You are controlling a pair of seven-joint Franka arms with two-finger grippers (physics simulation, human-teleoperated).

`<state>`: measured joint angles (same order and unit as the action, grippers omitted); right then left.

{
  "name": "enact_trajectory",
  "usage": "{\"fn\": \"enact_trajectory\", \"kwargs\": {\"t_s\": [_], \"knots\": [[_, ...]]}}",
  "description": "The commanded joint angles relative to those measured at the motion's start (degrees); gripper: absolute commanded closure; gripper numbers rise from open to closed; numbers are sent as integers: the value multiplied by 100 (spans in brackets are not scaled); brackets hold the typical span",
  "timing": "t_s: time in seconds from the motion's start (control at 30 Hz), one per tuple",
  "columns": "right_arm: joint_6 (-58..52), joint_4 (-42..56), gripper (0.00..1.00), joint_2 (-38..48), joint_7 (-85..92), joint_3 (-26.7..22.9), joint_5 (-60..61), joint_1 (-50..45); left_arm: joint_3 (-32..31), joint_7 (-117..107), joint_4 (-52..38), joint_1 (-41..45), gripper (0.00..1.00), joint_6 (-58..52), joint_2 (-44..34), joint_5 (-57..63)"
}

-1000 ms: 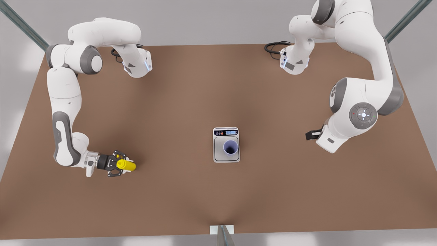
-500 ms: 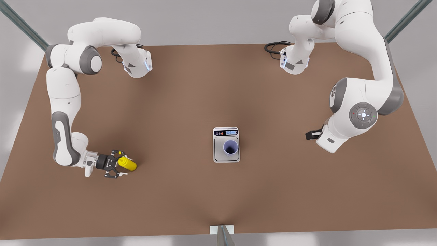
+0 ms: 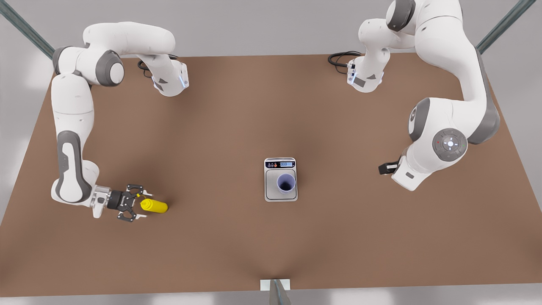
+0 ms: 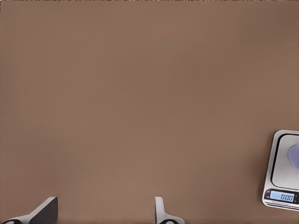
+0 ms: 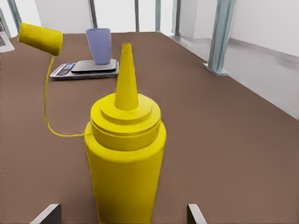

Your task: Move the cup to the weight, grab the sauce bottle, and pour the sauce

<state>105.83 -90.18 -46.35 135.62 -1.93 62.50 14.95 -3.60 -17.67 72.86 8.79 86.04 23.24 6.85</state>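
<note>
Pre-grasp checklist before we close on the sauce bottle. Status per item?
1. Cup upright on the weight: ok.
2. Sauce bottle upright on the table, seen in the right wrist view: ok.
3. Right gripper open, fingers either side of the bottle: ok.
4. Fingers far enough along the bottle's body for a firm hold: cannot tell.
5. Cap off the nozzle, hanging on its tether: ok.
6. Left gripper open, empty, waiting off to the side of the weight: ok.
</note>
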Motion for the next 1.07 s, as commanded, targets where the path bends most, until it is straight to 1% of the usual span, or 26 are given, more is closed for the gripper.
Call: {"fn": "enact_trajectory", "kwargs": {"t_s": [0.0, 0.13, 0.2, 0.23, 0.33, 0.37, 0.4, 0.43, 0.47, 0.53, 0.57, 0.6, 0.63, 0.67, 0.73, 0.8, 1.03], "knots": [[16, 0, 0, 20, -10, 0, -45, -9, 0, 0, 0, 0, 0, 0, 5, 1], [526, -70, 0, 670, -159, 0, -862, -36, 0, 0, 0, 0, 0, 0, 5, 1], [860, -272, 0, 1215, -799, 0, -1477, -53, 0, 0, 0, 0, 0, 0, 5, 1], [895, -299, 0, 1575, -1606, 9, -2047, -62, 9, 0, 0, -9, 0, 0, 5, 1], [966, -440, 0, 2656, -4796, 9, -3506, -676, 0, 9, -9, 0, 0, 0, 5, 1], [939, -422, 0, 2868, -5737, 9, -3955, -791, 0, 9, -18, -9, 0, 0, 5, 1], [790, -431, 0, 3096, -6836, 17, -4141, -914, 0, 17, -18, -9, 0, 0, 5, 1], [624, -431, 0, 3236, -7792, 17, -4499, -1055, 0, 18, -18, -9, 0, 0, 5, 1], [491, -422, 0, 3386, -9015, 26, -5176, -1230, 0, 79, -26, -9, 0, -9, -4, 1], [333, -378, 0, 3422, -10644, 114, -6145, -1451, 9, 114, -35, -9, 0, -9, -4, -8], [175, -352, 0, 3431, -12031, 149, -6145, -1424, 9, 132, -79, -18, 0, -9, -4, -8], [-343, -18, 0, 3387, -12700, 193, -6154, -1415, 9, 141, -88, -18, 0, -18, -13, -8], [-791, 456, 0, 3220, -12710, 123, -6163, -1337, 9, 141, -88, -18, 0, -18, -13, -8], [-889, 563, 0, 3202, -12587, 158, -6276, -1134, 9, 141, -79, -18, 0, -18, -13, -8], [-1240, 598, 0, 3334, -13017, 184, -6743, -1222, 18, 141, -79, -18, 0, -18, -13, -8], [-1311, 606, 0, 3325, -13263, 184, -6743, -1257, 17, 141, -88, -18, 0, -18, -13, -8], [-1302, 615, 0, 3281, -13299, 176, -6628, -1240, 17, 141, -79, -18, 0, -9, -4, -8]]}}
